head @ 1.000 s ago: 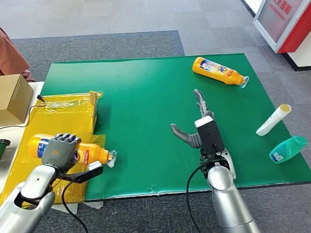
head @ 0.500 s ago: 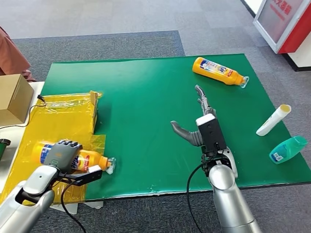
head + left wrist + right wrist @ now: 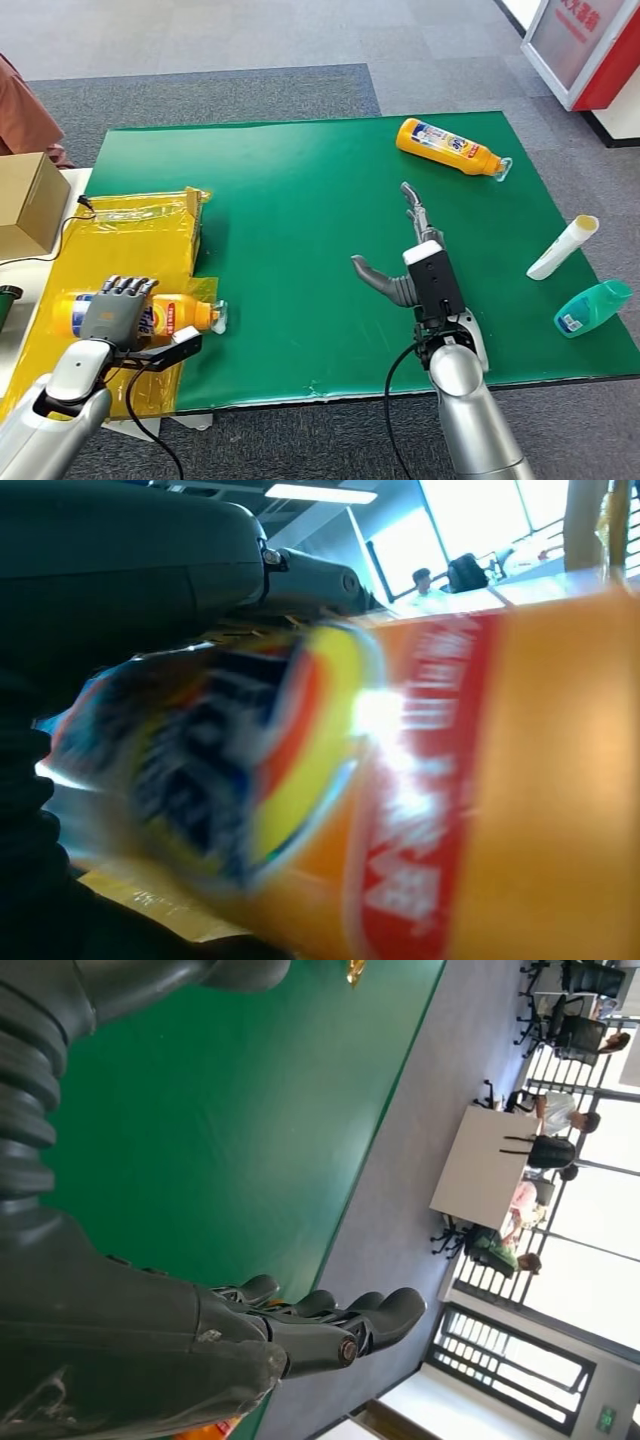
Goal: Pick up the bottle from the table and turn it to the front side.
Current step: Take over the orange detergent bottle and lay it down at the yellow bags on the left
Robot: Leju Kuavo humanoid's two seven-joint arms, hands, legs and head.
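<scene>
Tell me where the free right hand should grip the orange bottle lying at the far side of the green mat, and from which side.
Probably the wide labelled body of the orange bottle, from above. It lies flat, cap pointing to the robot's right, so fingers can straddle its width. The right hand is open, short of it. The narrow neck gives less hold.

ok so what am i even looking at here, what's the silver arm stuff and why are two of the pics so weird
This is a humanoid robot with two silver arms, each ending in a many-fingered hand. The wide picture is from its head, looking down at a green table mat. The two odd ones come from cameras at its wrists, so they appear turned and very close. The left hand grips an orange plastic bottle with a blue and red label, lying on yellow plastic sheeting; that bottle is the blur in the left wrist picture. The right hand holds nothing, fingers spread above the mat. Also there: a second orange bottle, a white tube, a teal bottle and a cardboard box.
</scene>
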